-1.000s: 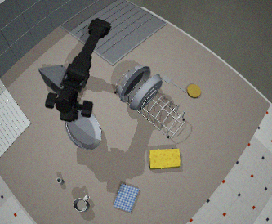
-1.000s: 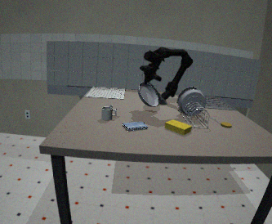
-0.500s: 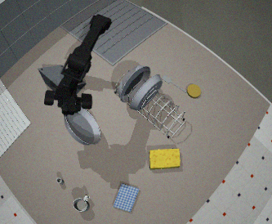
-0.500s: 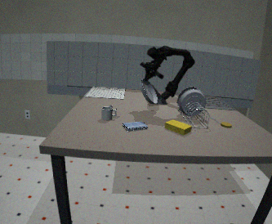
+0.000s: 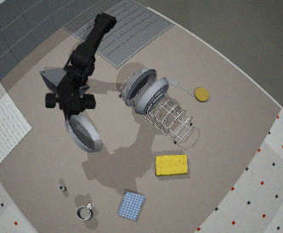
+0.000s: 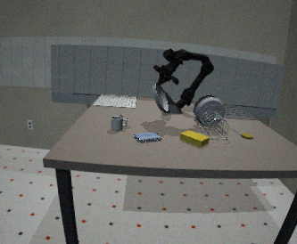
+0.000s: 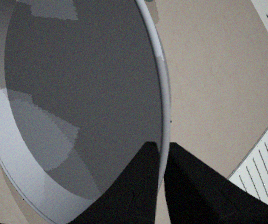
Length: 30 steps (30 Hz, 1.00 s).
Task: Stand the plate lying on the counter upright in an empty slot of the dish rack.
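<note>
My gripper is shut on the rim of a grey plate and holds it in the air, tilted nearly on edge, left of the dish rack. The wire dish rack stands on the counter. Two grey plates stand upright in the slots at its back end. The slots toward its front end are empty.
A yellow sponge lies in front of the rack. A blue checked cloth, a metal mug and a small cup lie nearer the front. A yellow disc lies right of the rack.
</note>
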Motion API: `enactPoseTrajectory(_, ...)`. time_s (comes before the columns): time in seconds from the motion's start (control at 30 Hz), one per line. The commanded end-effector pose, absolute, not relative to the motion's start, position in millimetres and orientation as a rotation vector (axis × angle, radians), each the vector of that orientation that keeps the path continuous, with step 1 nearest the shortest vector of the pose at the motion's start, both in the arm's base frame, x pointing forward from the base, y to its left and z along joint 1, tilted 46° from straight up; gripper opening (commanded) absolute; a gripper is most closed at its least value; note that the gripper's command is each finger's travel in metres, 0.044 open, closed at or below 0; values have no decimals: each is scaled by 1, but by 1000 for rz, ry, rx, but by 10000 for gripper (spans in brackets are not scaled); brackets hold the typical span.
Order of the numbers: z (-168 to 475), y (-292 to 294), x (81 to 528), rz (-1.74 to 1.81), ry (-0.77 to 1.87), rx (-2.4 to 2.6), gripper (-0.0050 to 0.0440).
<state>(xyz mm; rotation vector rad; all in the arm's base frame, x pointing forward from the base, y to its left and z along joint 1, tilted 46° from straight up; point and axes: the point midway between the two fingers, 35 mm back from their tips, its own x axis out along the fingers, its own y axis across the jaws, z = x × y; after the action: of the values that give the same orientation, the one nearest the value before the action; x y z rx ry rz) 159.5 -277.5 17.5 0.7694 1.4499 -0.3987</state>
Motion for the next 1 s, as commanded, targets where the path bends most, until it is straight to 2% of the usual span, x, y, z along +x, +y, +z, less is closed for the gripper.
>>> enactPoseTrajectory(0.0, 26, -277, 152, -358, 1411, 717, 0)
enactPoseTrajectory(0.97, 47, -297, 142, -169, 1135, 308, 0)
